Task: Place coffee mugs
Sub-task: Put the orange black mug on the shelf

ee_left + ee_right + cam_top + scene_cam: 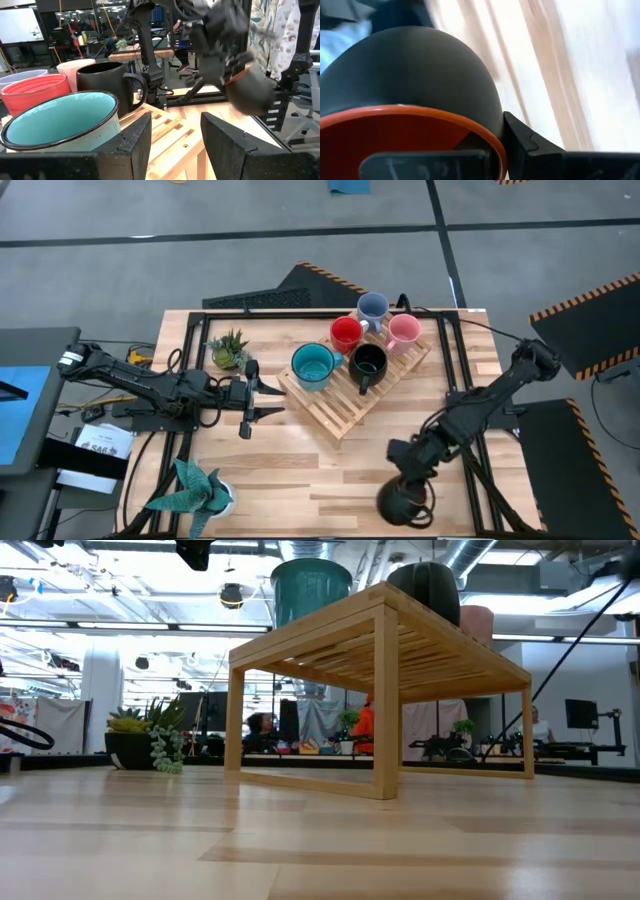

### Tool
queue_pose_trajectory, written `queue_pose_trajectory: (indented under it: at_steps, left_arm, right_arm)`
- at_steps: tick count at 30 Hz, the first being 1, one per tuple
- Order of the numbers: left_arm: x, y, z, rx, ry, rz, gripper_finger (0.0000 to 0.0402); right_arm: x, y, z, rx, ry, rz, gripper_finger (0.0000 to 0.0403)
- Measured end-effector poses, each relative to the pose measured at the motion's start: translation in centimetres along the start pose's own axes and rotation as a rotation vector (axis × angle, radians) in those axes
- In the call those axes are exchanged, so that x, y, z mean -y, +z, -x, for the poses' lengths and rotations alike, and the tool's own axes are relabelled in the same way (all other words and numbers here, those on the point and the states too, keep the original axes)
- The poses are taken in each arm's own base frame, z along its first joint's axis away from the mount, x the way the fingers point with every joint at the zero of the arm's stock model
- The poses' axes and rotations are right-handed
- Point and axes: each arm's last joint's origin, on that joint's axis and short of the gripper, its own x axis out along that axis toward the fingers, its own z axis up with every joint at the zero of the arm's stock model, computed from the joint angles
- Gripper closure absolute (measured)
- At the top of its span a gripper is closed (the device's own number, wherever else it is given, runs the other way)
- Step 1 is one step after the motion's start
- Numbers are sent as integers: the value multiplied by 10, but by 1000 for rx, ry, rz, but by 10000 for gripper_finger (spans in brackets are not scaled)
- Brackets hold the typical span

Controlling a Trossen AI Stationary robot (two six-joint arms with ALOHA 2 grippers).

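A slatted wooden rack [345, 405] stands mid-table. Five mugs stand upright on it: teal [314, 366], black [368, 362], red [346, 332], lavender-blue [372, 307] and pink [404, 330]. My left gripper [268, 400] hovers open at the rack's left corner, its fingers [137, 142] pointing past the teal mug [60, 125] and black mug [105, 85]. My right gripper [405, 480] is near the table's near edge, shut on a sixth mug [400, 502], dark outside and orange-red inside. The low view shows the rack [390, 670] with the teal, black and pink mugs on top, and a potted plant to its left. My right gripper [485, 155] holds the dark mug by its wall at the orange-red rim [470, 127], one finger inside the hollow and one finger [530, 145] outside. The mug [250, 92] is tipped, its mouth toward the gripper and its base pointing away, and it seems lifted clear of the table.
A small potted succulent [230, 350] stands left of the rack, and a spiky green plant [195, 490] sits at the near left corner. Black frame rails [455, 360] run along the table's sides. Bare wood lies between the rack and the near edge.
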Motion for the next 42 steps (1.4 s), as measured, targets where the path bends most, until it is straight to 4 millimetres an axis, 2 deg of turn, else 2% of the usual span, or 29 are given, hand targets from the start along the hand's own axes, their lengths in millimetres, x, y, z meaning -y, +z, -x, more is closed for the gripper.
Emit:
queue_pose_trajectory:
  at_steps: [6, 9, 12, 17, 23, 30, 35, 42]
  left_arm:
    - [0, 0, 0, 0, 0, 0, 245]
    - [0, 0, 0, 0, 0, 0, 245]
    - [0, 0, 0, 0, 0, 0, 245]
    - [0, 0, 0, -1, 0, 9, 245]
    - [0, 0, 0, -1, 0, 10, 245]
    - [0, 0, 0, -1, 0, 3, 245]
    - [0, 0, 0, -1, 0, -2, 245]
    - [0, 0, 0, -1, 0, -3, 245]
  right_arm:
    - [-39, 31, 45, 189, 49, 211, 360]
    - [-52, 39, 64, 245, -51, 289, 360]
    - [-56, 51, 74, 285, -180, 307, 360]
    - [-47, 77, 85, 360, -343, 230, 360]
    - [-33, 107, 103, 404, -366, 139, 360]
    - [-16, 111, 126, 387, -458, 42, 360]
    - [-15, 112, 138, 421, -479, 9, 360]
    - [-9, 116, 138, 398, -514, -14, 360]
